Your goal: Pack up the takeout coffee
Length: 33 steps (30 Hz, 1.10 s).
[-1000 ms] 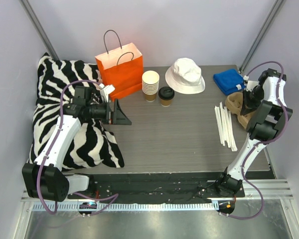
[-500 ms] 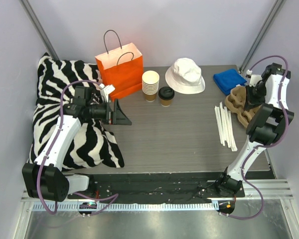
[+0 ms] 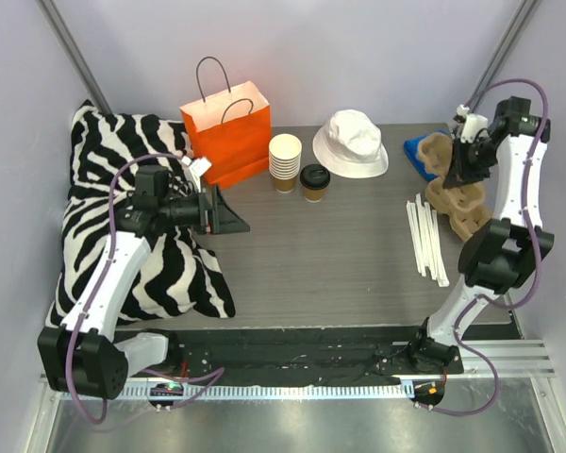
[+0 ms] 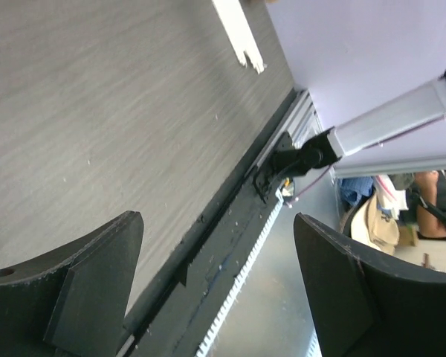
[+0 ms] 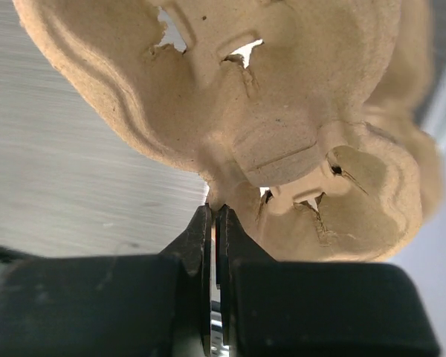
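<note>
My right jaws pinch a brown pulp cup carrier [image 3: 441, 156], tilted over a blue cloth [image 3: 413, 151] at the far right of the grey wood-grain surface [image 3: 340, 255]. A second pulp carrier [image 3: 460, 209] lies beside a row of white sticks [image 3: 426, 238]. My left jaws stand spread at the edge of a zebra-striped cushion [image 3: 160, 274]. The tan paper cup with a round black lid [image 3: 314, 179] sits just beside a stack of lidless paper cups [image 3: 285, 159], between an orange paper bag [image 3: 228, 137] and a white bucket hat [image 3: 350, 142].

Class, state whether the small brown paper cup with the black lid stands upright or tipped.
Upright: the brown paper cup stands on its base, black lid uppermost.
</note>
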Each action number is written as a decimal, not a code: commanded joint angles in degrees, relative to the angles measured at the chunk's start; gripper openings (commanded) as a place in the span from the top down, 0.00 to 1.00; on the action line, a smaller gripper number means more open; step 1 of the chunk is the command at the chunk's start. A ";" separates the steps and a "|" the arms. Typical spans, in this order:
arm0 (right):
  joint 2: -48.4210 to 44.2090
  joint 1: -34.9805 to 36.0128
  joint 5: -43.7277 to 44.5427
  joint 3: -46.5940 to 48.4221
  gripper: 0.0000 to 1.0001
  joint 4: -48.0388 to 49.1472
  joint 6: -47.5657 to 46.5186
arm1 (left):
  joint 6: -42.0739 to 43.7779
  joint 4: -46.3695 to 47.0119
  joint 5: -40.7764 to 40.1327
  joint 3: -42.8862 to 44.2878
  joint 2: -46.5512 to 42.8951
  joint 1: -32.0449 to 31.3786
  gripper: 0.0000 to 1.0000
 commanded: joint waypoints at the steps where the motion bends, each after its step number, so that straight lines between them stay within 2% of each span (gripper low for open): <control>1: -9.85 7.09 -12.99 -5.68 0.99 -0.67 8.30 | -7.85 12.32 -3.41 0.87 -3.98 -2.26 0.14; 5: -16.09 10.09 -23.01 -15.89 0.99 4.52 12.79 | -9.18 15.85 -12.89 3.50 -3.73 -8.85 0.12; 6: -18.71 10.18 -27.30 -18.35 0.99 8.19 16.54 | -9.79 16.46 -17.18 4.21 -3.02 -12.08 0.12; 8: -21.19 10.88 -30.40 -25.21 0.99 12.07 20.60 | -13.38 19.10 -21.95 6.23 -0.05 -15.70 0.12; 9: -23.29 11.50 -31.63 -29.06 0.99 16.35 24.02 | -14.27 19.46 -26.67 7.11 1.37 -19.81 0.14; 11: -25.93 12.99 -33.40 -33.12 0.99 21.38 29.74 | -15.76 19.46 -30.04 10.01 4.26 -24.13 0.17; 12: -28.90 13.43 -33.75 -38.36 0.99 27.76 36.90 | -16.03 19.11 -32.67 12.02 7.06 -28.42 0.20; 14: -31.56 14.22 -35.33 -43.75 0.99 34.47 43.27 | -16.64 19.11 -38.21 14.05 9.98 -32.31 0.23; 15: -33.57 15.18 -35.51 -47.08 0.99 37.98 45.56 | -16.56 19.02 -39.54 16.32 12.86 -35.55 0.27; 18: -35.26 16.33 -35.77 -51.40 0.99 42.30 52.34 | -16.47 19.11 -43.06 19.67 16.40 -39.78 0.36; 21: -37.28 16.95 -36.65 -55.71 0.99 48.37 59.46 | -16.03 18.58 -44.56 21.26 19.30 -42.34 0.46; 25: -39.65 18.44 -36.48 -59.06 0.99 54.53 66.40 | -15.33 17.53 -44.91 22.58 21.85 -44.28 0.51; 33: -40.80 19.76 -37.44 -61.61 0.99 56.83 68.87 | -14.71 17.44 -45.96 21.97 23.09 -44.81 0.60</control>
